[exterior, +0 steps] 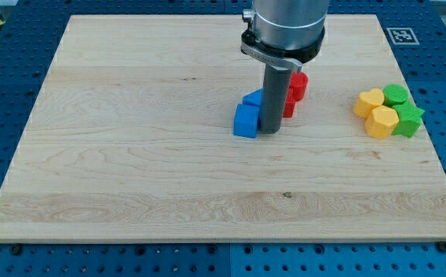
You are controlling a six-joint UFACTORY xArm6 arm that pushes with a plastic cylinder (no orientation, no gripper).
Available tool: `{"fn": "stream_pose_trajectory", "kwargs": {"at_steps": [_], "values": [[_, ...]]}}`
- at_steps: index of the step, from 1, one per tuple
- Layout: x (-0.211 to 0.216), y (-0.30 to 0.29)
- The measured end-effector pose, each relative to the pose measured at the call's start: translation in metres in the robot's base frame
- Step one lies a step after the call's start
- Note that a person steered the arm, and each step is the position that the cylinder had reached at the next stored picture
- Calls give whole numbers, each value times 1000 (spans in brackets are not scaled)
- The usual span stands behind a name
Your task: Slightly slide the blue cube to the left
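The blue cube [245, 121] sits near the middle of the wooden board [131, 154]. My tip [269, 131] stands right against the cube's right side. A second blue block [254, 98] lies just behind the cube, partly hidden by the rod. Two red blocks [294, 90] sit behind and to the right of the rod, partly hidden by it.
At the view's right stands a tight cluster: a yellow heart-shaped block [368, 102], a yellow hexagon block [381, 121], and two green blocks [396, 95] [409, 120]. A fiducial marker [401, 35] sits at the board's top right corner.
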State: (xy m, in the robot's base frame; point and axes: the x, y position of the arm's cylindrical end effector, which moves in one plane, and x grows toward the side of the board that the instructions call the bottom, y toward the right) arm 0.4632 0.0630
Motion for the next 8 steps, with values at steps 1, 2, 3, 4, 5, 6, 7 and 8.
{"fn": "stream_pose_trajectory", "kwargs": {"at_steps": [1,2,3,4,5,6,7,8], "values": [[0,-1],[0,-7],[0,-7],[0,-7],[-1,-18],[-9,-30],[-24,-31],[-5,-31]]}}
